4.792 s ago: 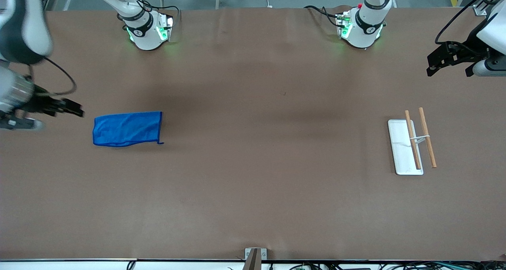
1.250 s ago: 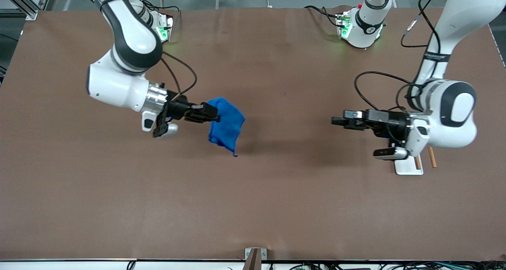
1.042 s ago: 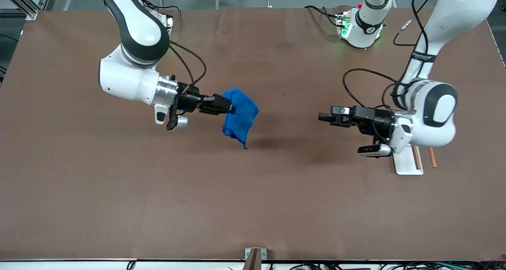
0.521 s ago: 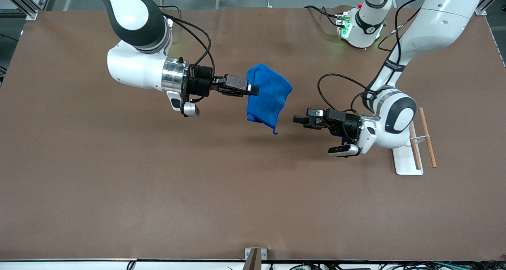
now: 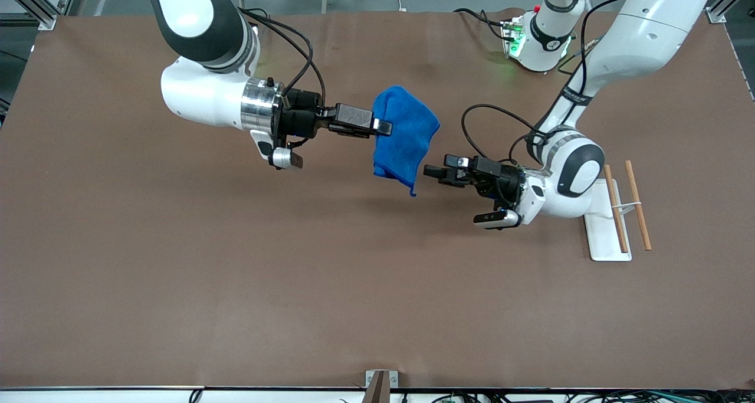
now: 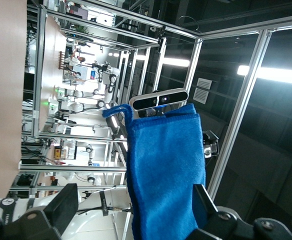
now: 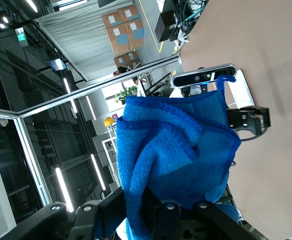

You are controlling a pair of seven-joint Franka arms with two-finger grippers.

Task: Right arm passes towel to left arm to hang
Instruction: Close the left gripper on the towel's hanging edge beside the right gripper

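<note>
The right arm's gripper [image 5: 380,127] is shut on the top edge of the blue towel [image 5: 407,133] and holds it up over the middle of the table. The towel hangs folded, its corner loop [image 5: 413,193] at the bottom. The left arm's gripper [image 5: 428,172] is open, level with the towel's lower edge and a small gap from it. In the left wrist view the towel [image 6: 166,165] hangs between my two spread fingers [image 6: 62,210]. In the right wrist view the towel [image 7: 178,150] bunches out of my shut gripper [image 7: 156,212].
A white rack base [image 5: 601,241] with two wooden rods [image 5: 638,205] lies at the left arm's end of the table, beside the left arm's wrist. Both arm bases [image 5: 534,40] stand along the table's top edge.
The right gripper has carried the towel from the table's right-arm end up to the middle. The left gripper has come in from the rack toward the towel, closing the gap.
</note>
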